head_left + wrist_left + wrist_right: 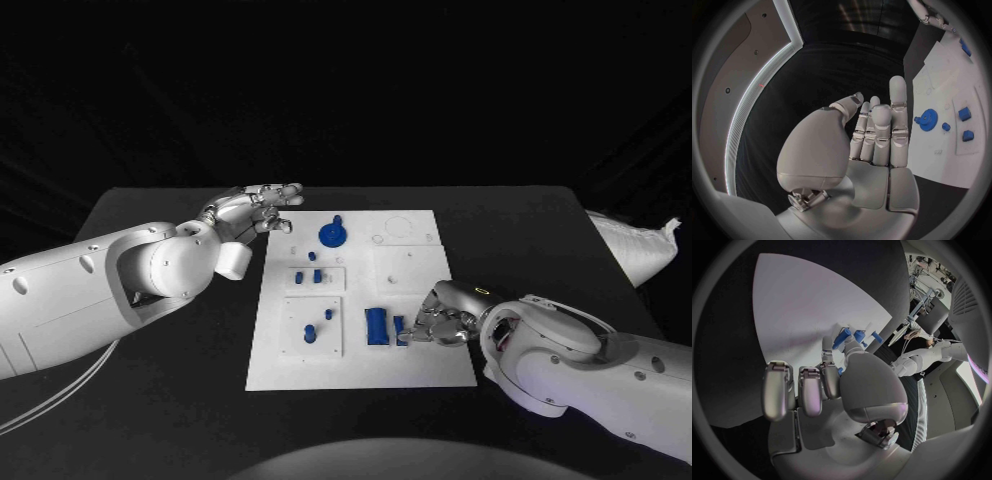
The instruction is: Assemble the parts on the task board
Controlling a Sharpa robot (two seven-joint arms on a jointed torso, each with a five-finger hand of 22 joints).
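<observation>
Parts point(378, 326) remain mostly loose on the board point(418, 375), assembly judged early: right hand point(440, 322) curls onto blue pieces at its fingertips, left hand point(260, 210) hovers empty, fingers apart, beside the gear point(335, 235).

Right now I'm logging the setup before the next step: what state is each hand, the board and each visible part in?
left hand: open, fingers extended, held off the far left edge of the board, holding nothing.
right hand: fingertips at the small blue block; grip unclear.
task board: flat on the table.
blue gear: seated on the board's far half.
long blue block: on the board beside the right hand.
small blue block: at the right hand's fingertips.
</observation>
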